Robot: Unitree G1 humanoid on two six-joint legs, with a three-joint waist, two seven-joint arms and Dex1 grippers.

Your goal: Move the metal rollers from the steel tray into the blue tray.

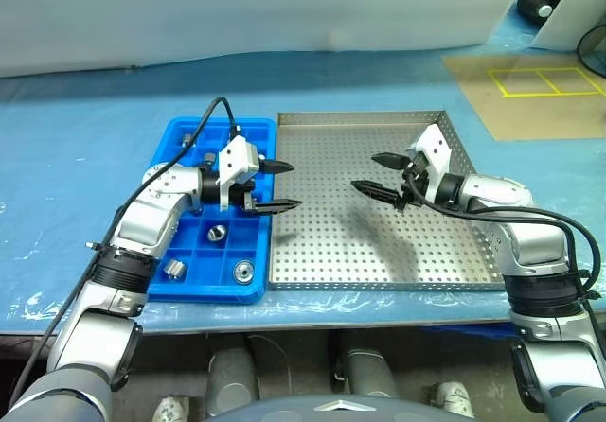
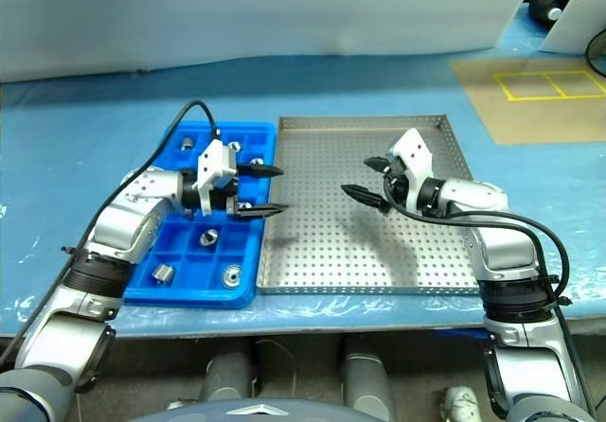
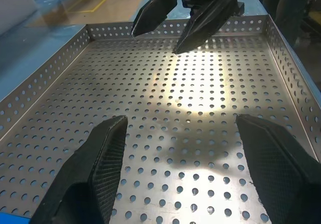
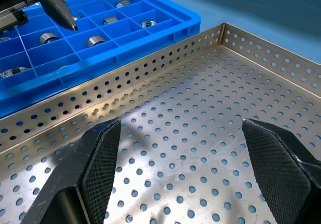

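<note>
Blue tray (image 1: 194,285) edge nearest, steel tray (image 1: 379,271) floor bare btwn end effectors

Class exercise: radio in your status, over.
Left gripper and right gripper open, empty, over steel tray. No rollers visible in it; metal rollers sit in blue tray. Nothing in the way.

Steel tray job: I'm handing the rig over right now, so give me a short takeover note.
Left claw: open, empty, at the edge where the blue tray meets the steel tray.
Right claw: open, empty, above the steel tray's floor.
Metal rollers: several lie in the blue tray's compartments; none can be seen on the steel tray.
Done: the transfer looks complete.
Left: probably just check the part of the floor hidden under the right arm, then pull both arms back.
</note>
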